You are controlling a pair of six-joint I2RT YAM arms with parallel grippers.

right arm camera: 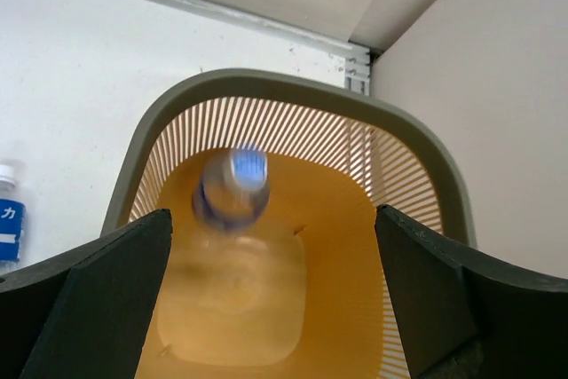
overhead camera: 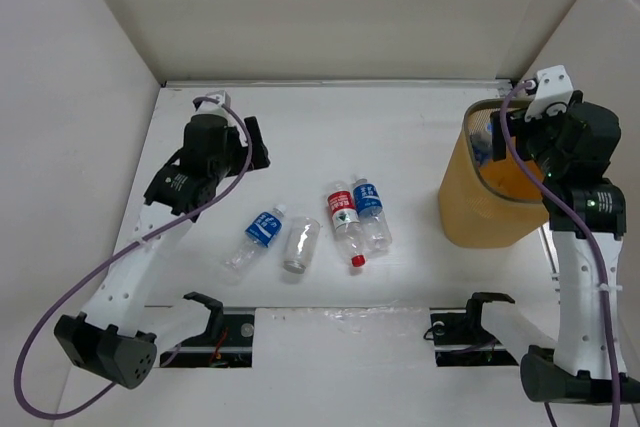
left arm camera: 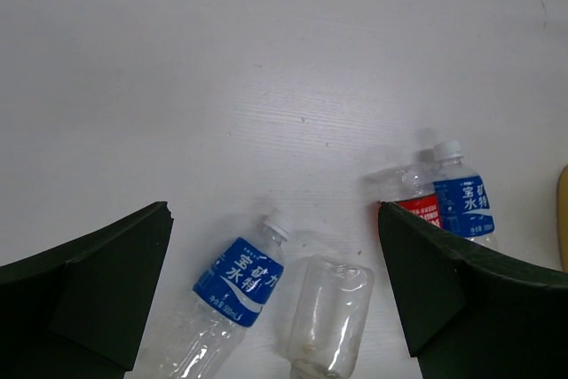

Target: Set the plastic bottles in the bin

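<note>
hovering over the bin (overhead camera: 462, 197), the right gripper (right arm camera: 273, 219) has its fingers spread wide with nothing between them. the blurred bottle (right arm camera: 232, 188), blue-labelled, shows inside the grey rim, so i judge it loose and dropping. the mesh walls look tall enough to keep it in, though a light empty bottle may bounce. the bigger worry is the arm itself: its wrist sits close to the rim and could nudge or tip the bin if it pulls away low

the left gripper (left arm camera: 273, 210) hangs above the table (overhead camera: 400, 137), fingers apart and empty. four bottles lie on their sides below it: the left blue bottle (overhead camera: 258, 235) just beside the unlabelled bottle (overhead camera: 300, 245), and further right the red-labelled bottle (overhead camera: 345, 222) against or nearly against the right blue bottle (overhead camera: 372, 212)

trouble from here would likely come from that pairing. a finger coming down between close neighbours could land on the wrong one, or shove it so it rolls off across the smooth surface. these are thin, round and probably slippery, so a squeeze off the middle may make one squirt out, and a hard squeeze may crumple it. the bin stands on the far right, so a carry by the left arm would cross toward the right arm, and the two could meet over the rim
</note>
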